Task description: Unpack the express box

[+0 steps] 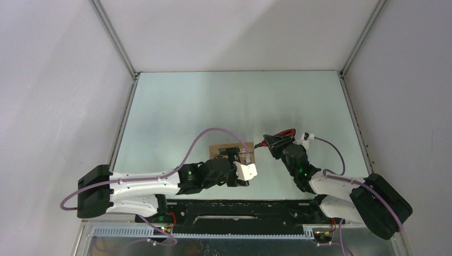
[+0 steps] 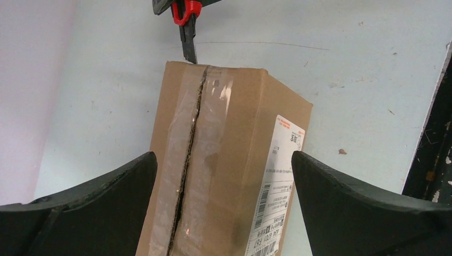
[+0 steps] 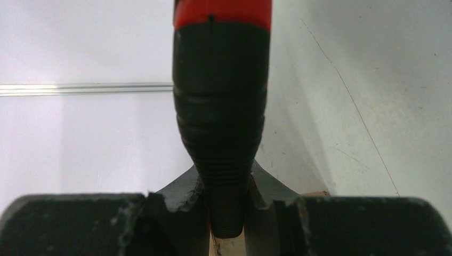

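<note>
A small brown cardboard express box (image 1: 230, 151) lies on the pale tabletop (image 1: 213, 101), near the front edge and a little left of centre, with its long taped seam facing up and a white shipping label (image 2: 277, 186) on one side. In the left wrist view a dark ragged slit runs along the clear tape (image 2: 184, 160) for the whole visible length of the seam, so the cutting step looks finished or nearly so. The flaps lie flat and shut, and nothing has been taken out. The left pincer (image 2: 224, 160) is spread as wide as it goes, one finger on each side of the box; whether either finger touches the cardboard is unclear. At the far end of the seam is the blade (image 2: 188, 50) of a red-and-black utility knife (image 1: 277, 140), its tip right at the box edge. The right pincer (image 3: 226, 213) is clamped tight on the knife's ribbed black handle. Opening the flaps and emptying the box appear to remain.
</note>
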You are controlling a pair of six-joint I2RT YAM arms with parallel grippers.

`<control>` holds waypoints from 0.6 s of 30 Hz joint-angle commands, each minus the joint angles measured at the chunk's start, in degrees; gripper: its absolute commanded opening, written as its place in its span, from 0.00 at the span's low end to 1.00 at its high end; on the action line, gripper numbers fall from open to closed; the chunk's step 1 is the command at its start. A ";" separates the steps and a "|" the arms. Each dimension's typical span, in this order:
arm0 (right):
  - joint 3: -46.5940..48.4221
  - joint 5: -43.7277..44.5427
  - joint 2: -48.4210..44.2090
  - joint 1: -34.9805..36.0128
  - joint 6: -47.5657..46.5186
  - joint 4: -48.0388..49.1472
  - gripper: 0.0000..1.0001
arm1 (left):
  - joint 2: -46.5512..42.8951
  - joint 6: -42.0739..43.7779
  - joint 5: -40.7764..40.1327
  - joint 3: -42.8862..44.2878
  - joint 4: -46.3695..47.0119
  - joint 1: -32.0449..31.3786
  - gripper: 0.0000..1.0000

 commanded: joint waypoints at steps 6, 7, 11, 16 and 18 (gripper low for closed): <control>2.11 1.00 -2.15 0.36 -0.25 2.78 0.00 | 0.63 0.50 0.93 -1.36 0.37 -0.65 1.00; 2.13 0.99 -2.34 0.37 -0.32 2.79 0.00 | 0.65 0.39 0.83 -1.36 0.38 -0.66 1.00; 2.13 0.75 -3.08 0.40 -0.34 2.38 0.00 | 0.85 0.17 0.76 -1.36 0.50 -0.61 1.00; 2.09 0.64 -2.68 0.97 0.16 2.28 0.00 | 1.02 0.14 0.51 -1.25 0.80 -0.64 1.00; 2.08 0.74 -2.20 1.17 0.46 2.17 0.00 | 1.11 0.00 0.44 -1.27 0.93 -0.66 1.00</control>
